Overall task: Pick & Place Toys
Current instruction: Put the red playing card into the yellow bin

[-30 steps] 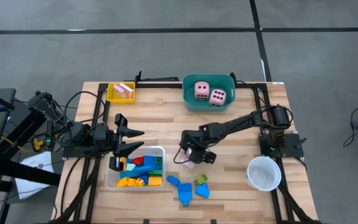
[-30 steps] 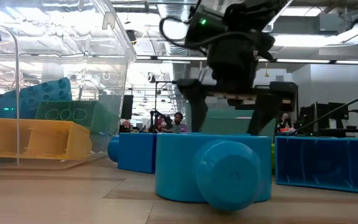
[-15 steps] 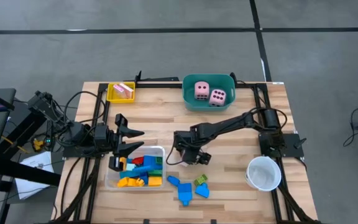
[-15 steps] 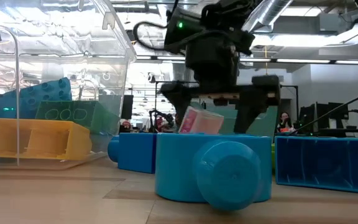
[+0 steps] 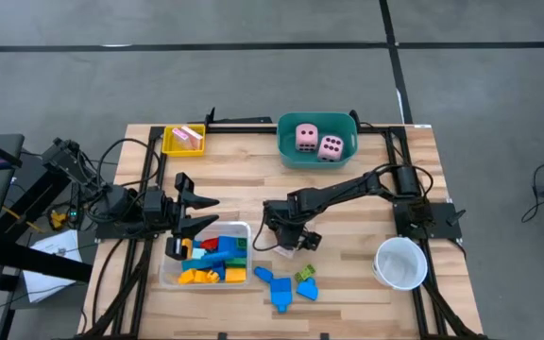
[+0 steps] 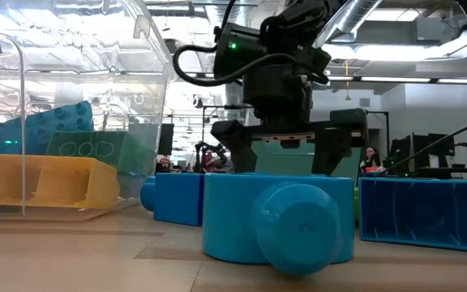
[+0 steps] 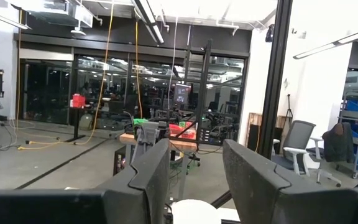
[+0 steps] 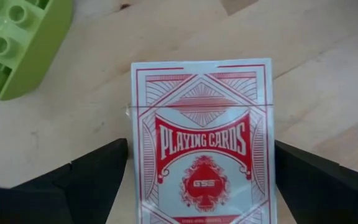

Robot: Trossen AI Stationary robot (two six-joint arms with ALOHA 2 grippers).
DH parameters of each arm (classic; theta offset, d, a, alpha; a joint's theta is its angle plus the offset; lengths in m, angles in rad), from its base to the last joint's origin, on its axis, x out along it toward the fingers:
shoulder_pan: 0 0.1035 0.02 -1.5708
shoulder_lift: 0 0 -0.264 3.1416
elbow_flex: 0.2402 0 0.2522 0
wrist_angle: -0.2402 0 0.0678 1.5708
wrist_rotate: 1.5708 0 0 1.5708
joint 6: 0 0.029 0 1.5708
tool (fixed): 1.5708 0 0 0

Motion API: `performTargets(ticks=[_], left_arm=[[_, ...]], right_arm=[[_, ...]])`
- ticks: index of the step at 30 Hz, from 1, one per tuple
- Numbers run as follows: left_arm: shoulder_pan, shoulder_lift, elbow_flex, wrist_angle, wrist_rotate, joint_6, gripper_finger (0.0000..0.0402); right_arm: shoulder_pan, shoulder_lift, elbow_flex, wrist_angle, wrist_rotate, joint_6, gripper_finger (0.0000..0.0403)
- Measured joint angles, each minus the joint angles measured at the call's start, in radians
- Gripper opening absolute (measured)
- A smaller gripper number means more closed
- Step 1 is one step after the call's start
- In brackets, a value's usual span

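A red-and-white pack of playing cards (image 8: 201, 124) lies flat on the wooden table, with a light green block (image 8: 14, 43) close beside it. My right gripper (image 5: 286, 244) points steeply down over the pack. It is open, with one finger on each long side of the pack. In the low view blue blocks (image 6: 278, 219) hide the pack. My left gripper (image 5: 201, 213) waits open, raised over the far left corner of the clear tray (image 5: 246, 227), which holds several coloured blocks. Two pink dice (image 5: 317, 142) sit in the teal tub (image 5: 291, 156). My right gripper straddles the pack from above, its fingertips (image 8: 107, 165) close beside the pack's two long edges (image 8: 133, 143). I cannot tell whether they touch it. The pack lies flat on the table.
Loose blue blocks (image 5: 274, 288) and a green one (image 5: 305, 275) lie near the table's front edge, just in front of my right gripper. A white cup (image 5: 401, 263) stands at the right. A yellow tray (image 5: 183, 140) with pink-white cards sits at the far left.
My right gripper has gone a little toward the table's left edge and sunk lower, tipping more steeply down. In the low view half a second ago, the pack showed tilted above the blue block. Now it is hidden behind that block.
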Motion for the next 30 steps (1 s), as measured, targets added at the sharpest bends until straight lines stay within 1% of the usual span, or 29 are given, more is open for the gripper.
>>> performTargets(ticks=[9,11,17,19,23,27,30], left_arm=[[0.000,0.000,0.000,-0.001,0.000,0.000,0.0145],[0.000,0.000,0.000,-0.002,0.000,0.000,0.0145],[0.000,0.000,0.000,-0.002,0.000,0.000,0.0145],[0.000,0.000,0.000,-0.002,0.000,-0.002,0.0145],[0.000,0.000,0.000,-0.002,0.000,-0.023,0.0145],[0.000,0.000,0.000,-0.002,0.000,-0.026,0.0145],[0.000,0.000,0.000,-0.002,0.000,-0.026,0.0145]], right_arm=[[-0.008,-0.001,-0.003,-0.012,-0.008,-0.015,0.0371],[-0.011,-0.001,-0.003,-0.020,-0.027,-0.019,0.0362],[-0.012,-0.001,-0.003,-0.021,-0.029,-0.012,0.0313],[-0.015,-0.001,-0.003,-0.021,-0.031,-0.011,0.0303],[-0.021,-0.001,-0.003,-0.017,-0.038,0.025,0.0307],[-0.036,-0.005,-0.003,-0.042,-0.095,0.056,0.0324],[-0.046,-0.005,-0.003,-0.075,-0.133,0.069,0.0320]])
